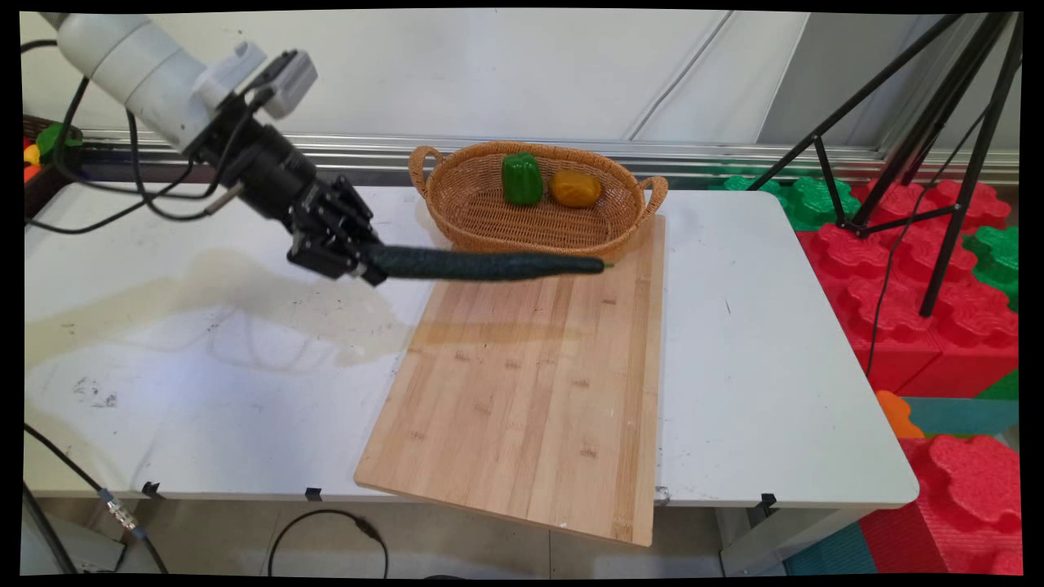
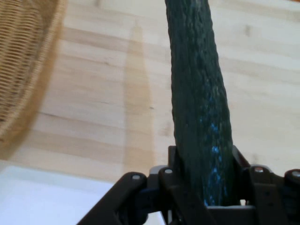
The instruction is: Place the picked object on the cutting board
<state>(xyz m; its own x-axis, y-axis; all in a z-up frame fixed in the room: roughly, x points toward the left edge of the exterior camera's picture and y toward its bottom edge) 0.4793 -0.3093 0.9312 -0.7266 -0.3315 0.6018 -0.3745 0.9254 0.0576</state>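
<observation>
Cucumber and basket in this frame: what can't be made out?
- Cucumber: the end in the hand is covered by the fingers in both views; the hand view's top edge cuts its tip.
- Basket: only a blurred corner in the hand view.
- Basket floor behind the green pepper and yellow pepper: hidden in the main view.

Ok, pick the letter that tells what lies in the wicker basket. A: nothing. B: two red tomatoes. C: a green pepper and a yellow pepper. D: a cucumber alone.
C: a green pepper and a yellow pepper lie side by side in the basket; the cucumber is in the tool.
</observation>
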